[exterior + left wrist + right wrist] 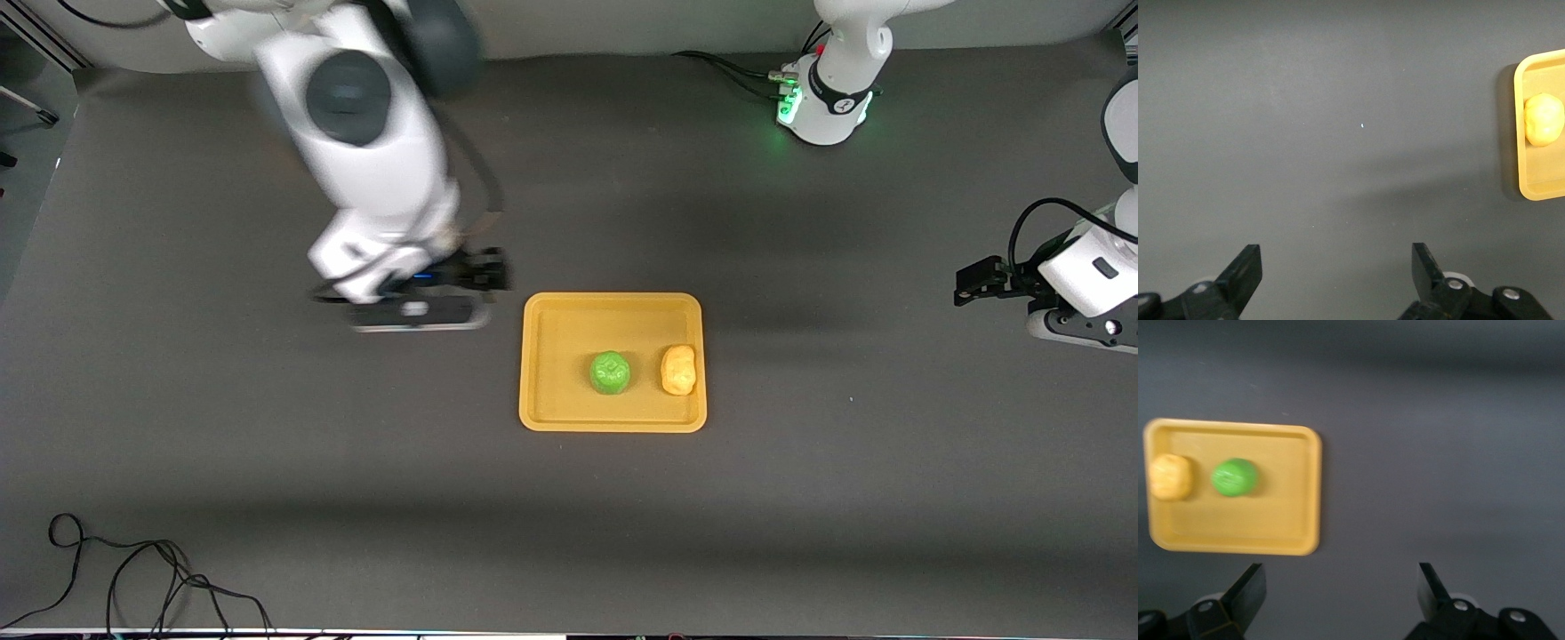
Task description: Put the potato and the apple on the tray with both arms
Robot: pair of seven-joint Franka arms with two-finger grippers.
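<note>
The orange-yellow tray [569, 338] lies mid-table. The green apple [610, 372] and the yellow potato [678, 370] both rest on it, the potato beside the rim toward the left arm's end. My right gripper [487, 269] is open and empty, over bare table just off the tray's edge at the right arm's end. Its wrist view shows its open fingers [1341, 577], the tray [1271, 520], the apple [1235, 477] and the potato [1169, 477]. My left gripper [973, 284] is open and empty [1336, 257], well away from the tray [1538, 180] and potato [1543, 119].
The table is a dark grey mat. The left arm's base [827, 98] glows green at the back. A loose black cable [133, 578] lies at the front corner at the right arm's end.
</note>
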